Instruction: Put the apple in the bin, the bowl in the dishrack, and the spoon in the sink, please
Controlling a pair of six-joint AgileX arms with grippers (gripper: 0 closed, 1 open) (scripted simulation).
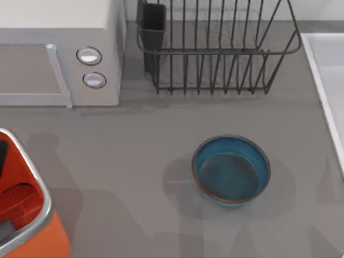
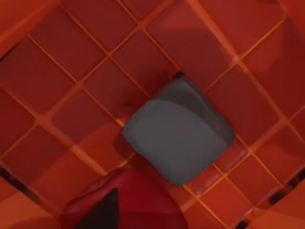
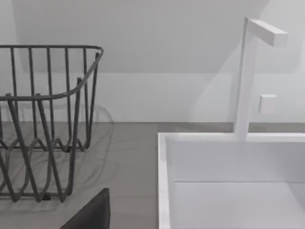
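One apple (image 2: 126, 200) down in the bin (image 1: 32, 207), left fingers' gap unclear | bowl (image 1: 231, 169) next: stiff, slick, light, pinch the rim | one right fingertip seen

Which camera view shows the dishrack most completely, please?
The top view shows the dishrack best: its whole width, the upright bars and the dark cup at one corner, beside the microwave. The right wrist view shows one end of it, next to the sink. The left wrist view looks into the bin.
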